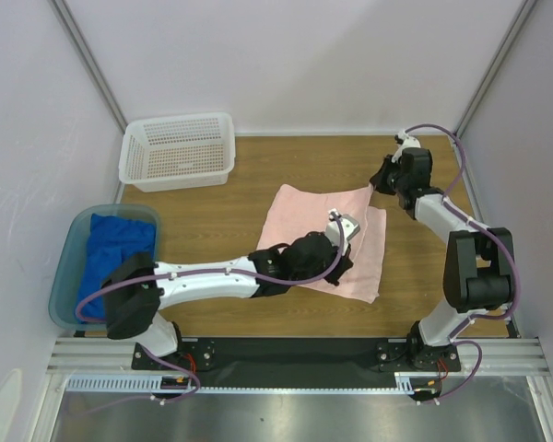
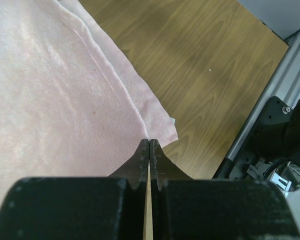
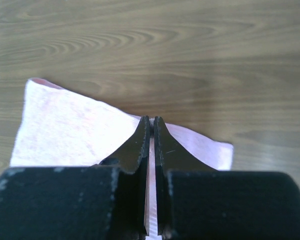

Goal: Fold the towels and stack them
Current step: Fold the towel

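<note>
Wooden bench [image 1: 258, 175] carries the pink towel [image 1: 304, 207] at centre. At its right hem sits the left hand [image 2: 149, 141], closed; grip uncertain. Beyond, the right hand [image 1: 375, 184] pinches the far corner. Advised: carry that corner across level, edges matched. At left, the tub [image 1: 74, 230] holds the blue towel [image 1: 115, 244]; the basket [image 1: 178, 173] beyond shows no cloth.

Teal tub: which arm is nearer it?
Left. The left arm bends right beside the teal tub; the right arm stands across the table, its claw pinching the pink towel.
</note>
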